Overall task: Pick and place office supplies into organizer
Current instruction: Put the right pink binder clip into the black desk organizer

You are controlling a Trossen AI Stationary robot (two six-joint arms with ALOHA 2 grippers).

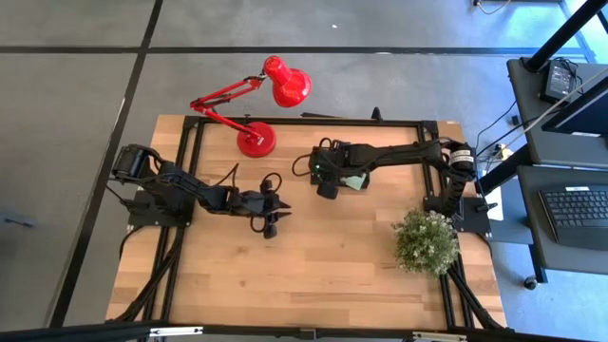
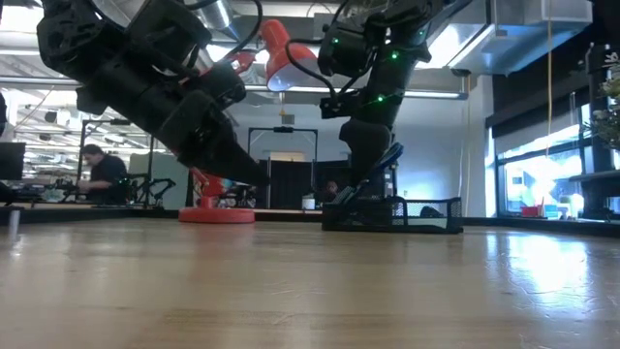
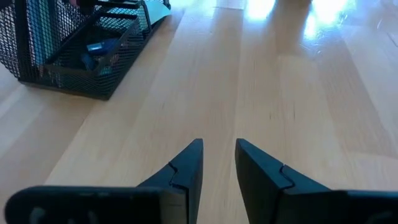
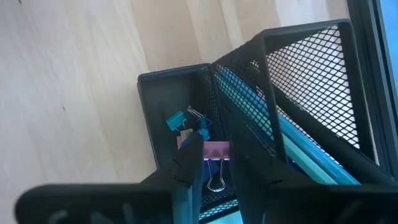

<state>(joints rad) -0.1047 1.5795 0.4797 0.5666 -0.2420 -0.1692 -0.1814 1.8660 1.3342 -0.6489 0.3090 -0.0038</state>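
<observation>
The black mesh organizer (image 1: pixel 347 177) stands on the table's far middle, and shows too in the low view (image 2: pixel 392 212) and the left wrist view (image 3: pixel 74 50). Its tall section holds light-blue pencils (image 4: pixel 298 143); its low tray (image 4: pixel 168 106) holds blue binder clips (image 4: pixel 177 121). A pale green pad (image 1: pixel 354 181) shows at the organizer. My right gripper (image 1: pixel 327 184) (image 4: pixel 216 163) hangs over the low tray, shut on a small purple binder clip (image 4: pixel 216 150). My left gripper (image 1: pixel 271 217) (image 3: pixel 219 149) hovers over bare wood left of the organizer, fingers slightly apart, holding nothing. My right gripper pinches the purple binder clip's body (image 4: pixel 216 150) between its two fingertips, pointing down from above into the organizer's low tray. The clip's wire loop (image 4: pixel 216 179) reaches back between the fingers. The clip looks lifted clear of the blue clips below it.
A red desk lamp (image 1: pixel 256 140) stands on the far left of the table, near the organizer. A green bushy plant (image 1: pixel 425 240) sits by the right arm's base. A black metal frame (image 1: pixel 313 121) runs along the table's edges. Bare wood spreads across the near half (image 1: pixel 313 275).
</observation>
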